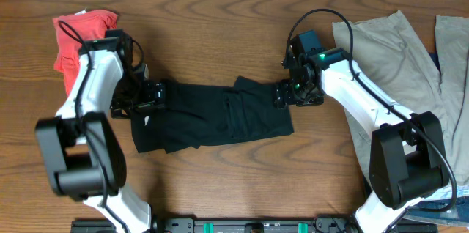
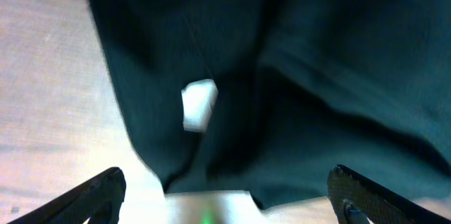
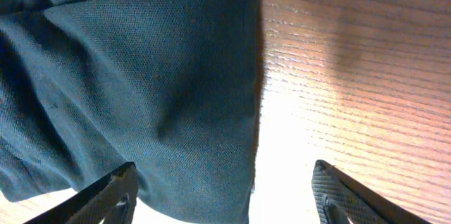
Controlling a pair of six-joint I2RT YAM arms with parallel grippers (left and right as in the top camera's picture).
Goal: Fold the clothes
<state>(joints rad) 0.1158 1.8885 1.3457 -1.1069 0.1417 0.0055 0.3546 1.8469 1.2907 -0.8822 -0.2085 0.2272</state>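
Observation:
A black garment (image 1: pixel 212 116) lies rumpled and partly folded across the middle of the table. My left gripper (image 1: pixel 152 95) is at its left end, open, with the dark cloth (image 2: pixel 296 76) and a white label (image 2: pixel 199 104) just ahead of the fingers (image 2: pixel 225 199). My right gripper (image 1: pixel 284 94) is at its right end, open, its fingers (image 3: pixel 225 199) straddling the cloth's right edge (image 3: pixel 176 90). Neither gripper holds cloth.
A red garment (image 1: pixel 77 35) lies crumpled at the back left. Khaki trousers (image 1: pixel 396 64) are spread at the right, with blue cloth (image 1: pixel 440 204) at the front right corner. Bare wooden table (image 1: pixel 220 35) lies behind the black garment.

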